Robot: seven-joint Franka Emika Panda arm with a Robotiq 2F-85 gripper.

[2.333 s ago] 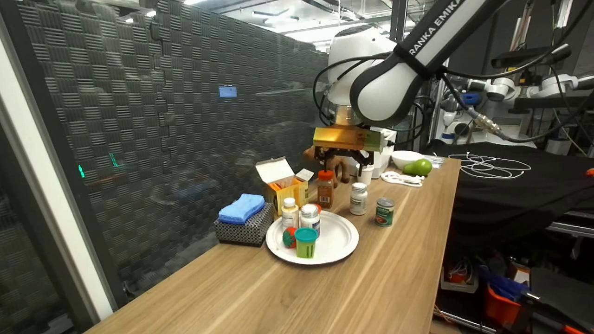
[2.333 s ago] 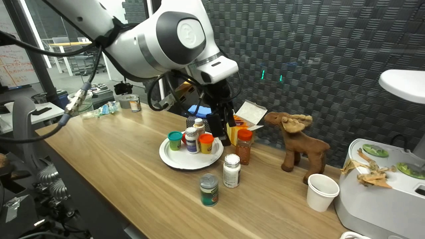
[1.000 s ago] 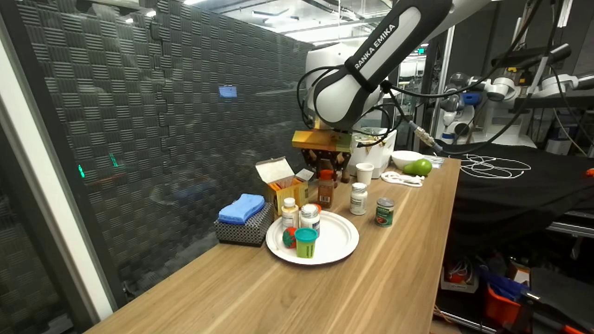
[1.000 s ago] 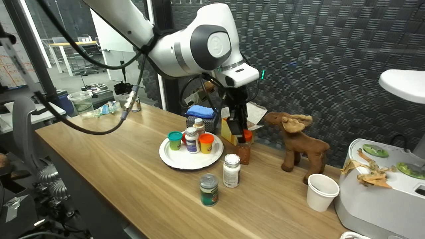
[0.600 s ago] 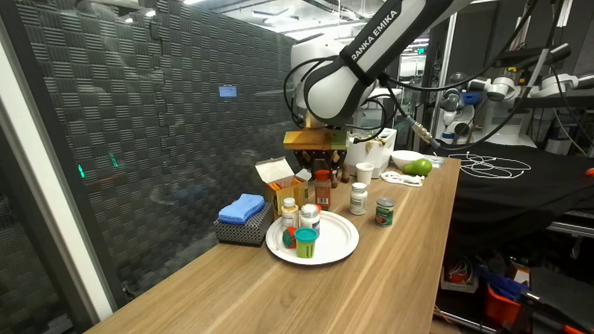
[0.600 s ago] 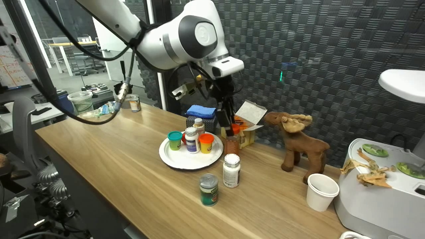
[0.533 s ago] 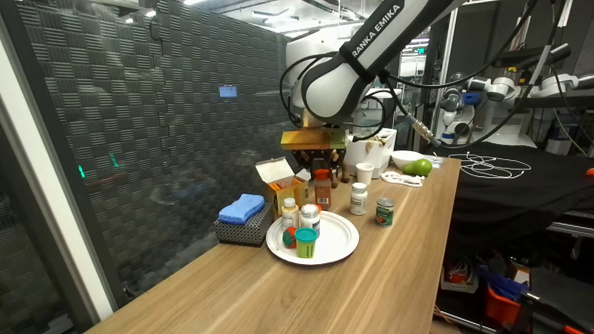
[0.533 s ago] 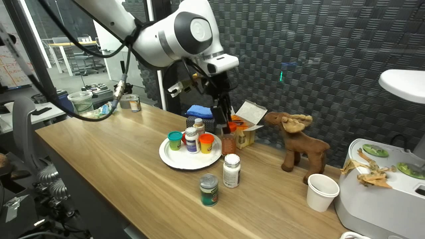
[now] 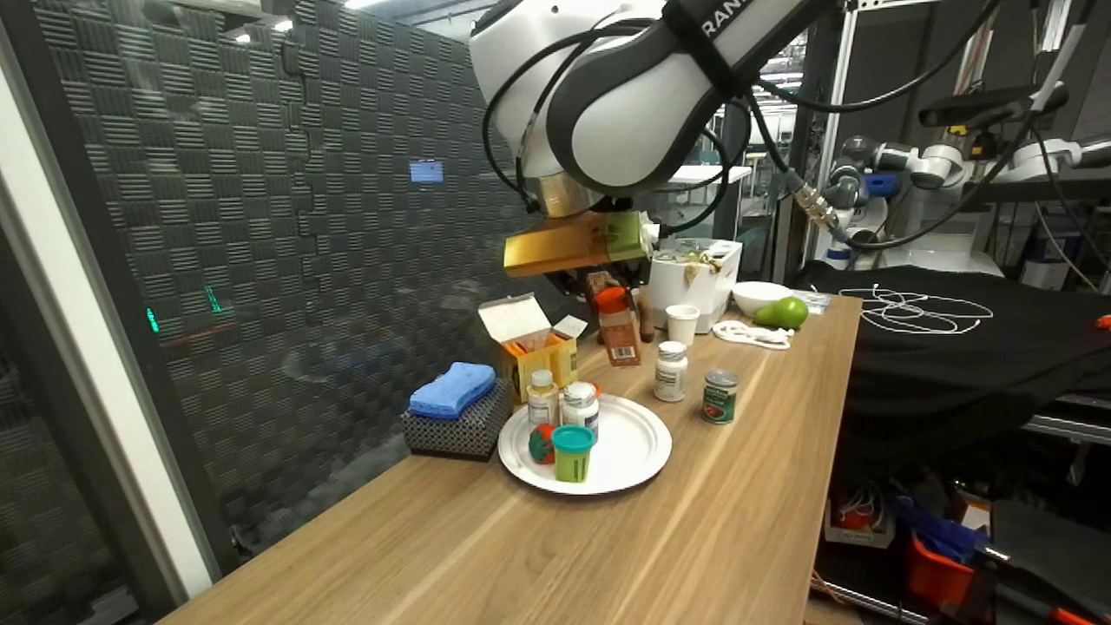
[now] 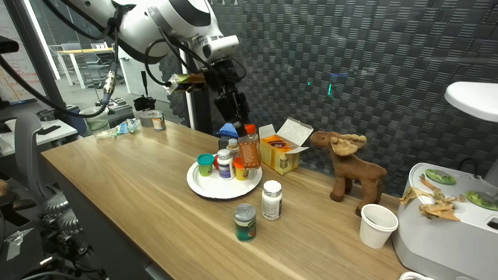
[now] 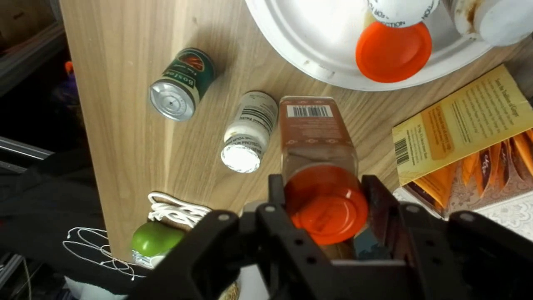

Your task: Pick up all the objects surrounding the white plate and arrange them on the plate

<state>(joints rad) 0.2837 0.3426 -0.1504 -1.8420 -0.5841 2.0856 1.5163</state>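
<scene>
My gripper (image 11: 325,191) is shut on the red lid of a clear jar (image 10: 249,151) with reddish-brown contents. The jar hangs tilted above the table; in an exterior view it overlaps the plate's edge. On the white plate (image 9: 634,451) stand a teal-lidded green tub (image 9: 572,458), a small red and green thing (image 9: 542,444), an orange-lidded yellow tub (image 10: 241,174) and two pill bottles, one white (image 10: 225,167) and one pale (image 9: 543,399). Off the plate, a white bottle (image 10: 271,202) and a green can (image 10: 245,225) stand upright on the table.
An open yellow box of packets (image 10: 280,157) stands close behind the plate. A blue sponge (image 9: 453,391) lies on a dark mesh box (image 9: 460,430) beside it. Farther along are a plush moose (image 10: 356,171), paper cups (image 10: 375,229) and a green fruit (image 9: 785,312).
My gripper came over the jar and took hold of its lid. The jar has since been lifted off the table, moved toward the plate and tilted. The other objects have stayed put.
</scene>
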